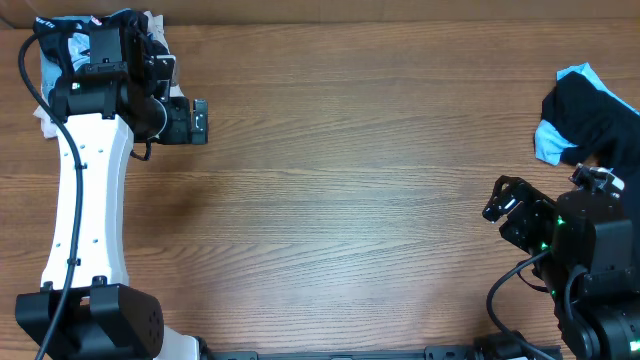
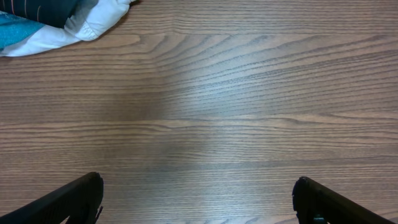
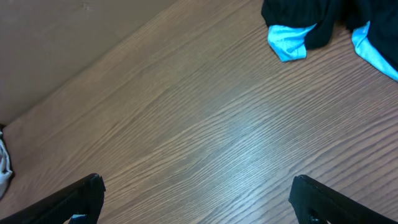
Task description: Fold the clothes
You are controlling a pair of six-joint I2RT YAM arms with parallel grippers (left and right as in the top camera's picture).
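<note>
Okay: both claws released, nothing held. The left gripper [image 1: 202, 121] hangs over bare wooden table [image 1: 350, 220] at the far left with its jaws wide apart. The right gripper [image 1: 503, 198] is the same at the near right, jaws spread and empty.

The clothes sit in two spots, well apart. A heap of clothes [image 2: 50, 15] lies in the far left corner, partly under the left arm. It shows black fabric with thin lines, a teal bit and a white piece; the items can't be separated further. A black-and-light-blue garment [image 1: 585, 110] is bunched at the right edge, just beyond the right gripper and not touching it.

Handling, as a guess: light, limp, thin sports fabric, probably slick. It will sag and slide on the wood, won't hold shape, and isn't fragile. A pinch needs a single layer or a hem, not a bunched fold.

Best hold on the right garment looks like the light-blue edge [image 3: 287, 42] sticking out toward the table centre. Then find a second corner to spread it flat. No folding has begun and the middle of the table is free for it.
</note>
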